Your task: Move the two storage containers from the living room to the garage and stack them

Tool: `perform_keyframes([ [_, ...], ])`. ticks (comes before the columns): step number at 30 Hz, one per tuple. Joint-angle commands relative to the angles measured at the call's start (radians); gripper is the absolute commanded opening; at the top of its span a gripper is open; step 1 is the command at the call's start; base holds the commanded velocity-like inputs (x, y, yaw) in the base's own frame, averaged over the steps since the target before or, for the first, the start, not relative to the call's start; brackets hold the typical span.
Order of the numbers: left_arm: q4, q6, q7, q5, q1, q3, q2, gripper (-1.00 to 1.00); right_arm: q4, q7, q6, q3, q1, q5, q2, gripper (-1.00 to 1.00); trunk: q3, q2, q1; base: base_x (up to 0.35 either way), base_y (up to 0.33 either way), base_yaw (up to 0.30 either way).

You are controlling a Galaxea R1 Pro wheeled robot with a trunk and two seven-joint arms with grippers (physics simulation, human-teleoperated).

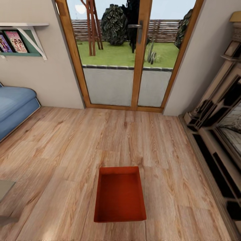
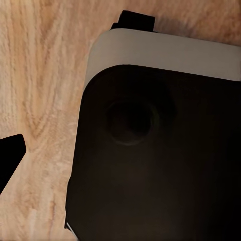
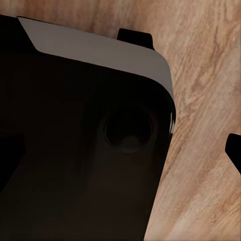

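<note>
One orange-red storage container (image 1: 120, 195) lies lidless and empty on the light wood-plank flooring of the living room, low in the head view and just in front of me. The other container and the garage are out of view. In the left wrist view my left gripper (image 2: 120, 163) hangs over my own dark base (image 2: 160, 150), with one black fingertip (image 2: 10, 156) at the frame edge. My right gripper (image 3: 120, 150) hangs likewise over the base (image 3: 75, 140), a fingertip (image 3: 234, 150) far out at the edge. Both stand open and hold nothing.
A wood-framed glass door (image 1: 129, 57) to a garden is straight ahead. A blue sofa (image 1: 15, 107) stands at the left under a wall shelf (image 1: 21, 38). A dark, beige-edged fireplace stands along the right wall. A grey edge (image 1: 5, 189) shows low left.
</note>
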State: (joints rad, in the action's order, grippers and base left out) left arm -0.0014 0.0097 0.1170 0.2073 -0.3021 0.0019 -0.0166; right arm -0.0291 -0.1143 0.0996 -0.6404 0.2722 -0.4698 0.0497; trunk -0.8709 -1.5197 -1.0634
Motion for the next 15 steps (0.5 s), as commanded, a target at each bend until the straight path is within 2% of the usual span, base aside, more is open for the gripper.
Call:
perform_keyframes([
  [1, 0.0, 0.001, 0.003, 0.006, 0.0, 0.0, 0.0, 1.0, -0.003, -0.001, 0.005, -0.008, 0.001, -0.009, 0.001, 1.0, -0.002, 0.0, 0.0, 0.0, 0.0, 0.0],
  [15, 0.0, 0.001, 0.003, 0.006, -0.001, 0.0, 0.0, 1.0, -0.003, -0.001, 0.006, -0.008, 0.001, -0.009, 0.001, 1.0, -0.025, 0.0, 0.0, 0.0, 0.0, 0.0],
])
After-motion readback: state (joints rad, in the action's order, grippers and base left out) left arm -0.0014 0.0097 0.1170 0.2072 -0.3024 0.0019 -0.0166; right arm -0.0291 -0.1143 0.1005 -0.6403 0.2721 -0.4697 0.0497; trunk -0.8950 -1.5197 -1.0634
